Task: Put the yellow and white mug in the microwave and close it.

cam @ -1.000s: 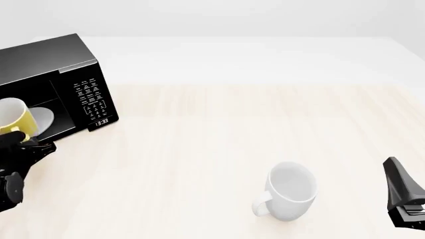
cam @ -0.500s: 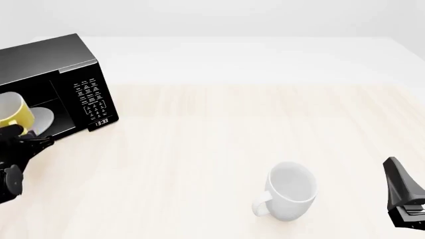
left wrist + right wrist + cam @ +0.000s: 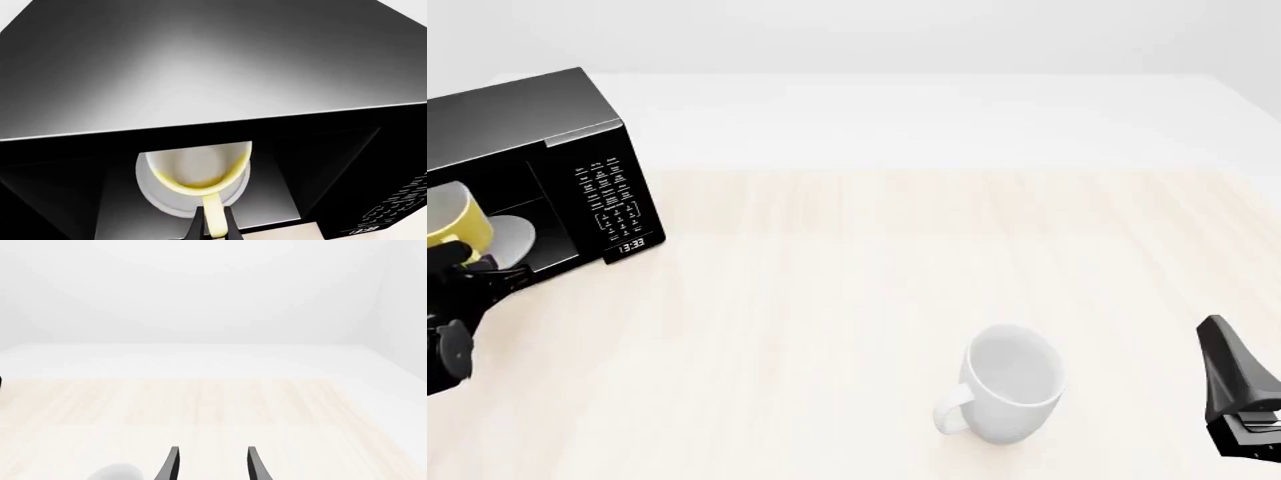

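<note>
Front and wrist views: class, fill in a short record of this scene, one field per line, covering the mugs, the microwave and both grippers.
yellow and white mug: held by its handle, at the microwave's opening, over the white plate
microwave: far left of table, cavity open
left gripper: shut on the mug's handle
right gripper: open, empty
white mug: upright on the table
</note>
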Action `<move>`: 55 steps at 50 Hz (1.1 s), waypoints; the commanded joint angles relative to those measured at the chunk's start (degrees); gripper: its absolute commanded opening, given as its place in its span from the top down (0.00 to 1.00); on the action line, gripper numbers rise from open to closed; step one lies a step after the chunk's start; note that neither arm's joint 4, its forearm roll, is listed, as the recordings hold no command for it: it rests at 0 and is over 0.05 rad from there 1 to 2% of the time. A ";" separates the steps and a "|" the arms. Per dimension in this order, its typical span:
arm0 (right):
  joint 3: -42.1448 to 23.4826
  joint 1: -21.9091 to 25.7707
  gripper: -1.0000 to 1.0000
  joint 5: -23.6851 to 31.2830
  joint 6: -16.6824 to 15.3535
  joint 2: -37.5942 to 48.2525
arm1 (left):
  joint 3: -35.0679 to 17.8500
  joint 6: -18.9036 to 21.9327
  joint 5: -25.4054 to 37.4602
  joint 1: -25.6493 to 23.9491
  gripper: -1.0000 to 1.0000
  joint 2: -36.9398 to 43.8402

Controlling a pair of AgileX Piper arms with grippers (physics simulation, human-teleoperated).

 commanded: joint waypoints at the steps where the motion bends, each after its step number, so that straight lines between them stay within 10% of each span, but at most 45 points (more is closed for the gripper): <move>1: 0.00 -0.01 0.00 0.00 0.00 0.00 | -1.87 0.11 0.79 0.11 1.00 1.20; 45: 0.00 -0.01 0.00 0.00 0.01 0.00 | -5.76 -1.57 3.59 0.18 1.00 5.90; 46: 0.00 -0.01 0.00 0.01 0.01 0.01 | -5.58 -1.31 3.42 0.42 0.00 5.74; 55: 0.00 0.01 0.00 0.00 -0.01 0.00 | -5.53 -1.46 3.61 0.47 0.00 5.54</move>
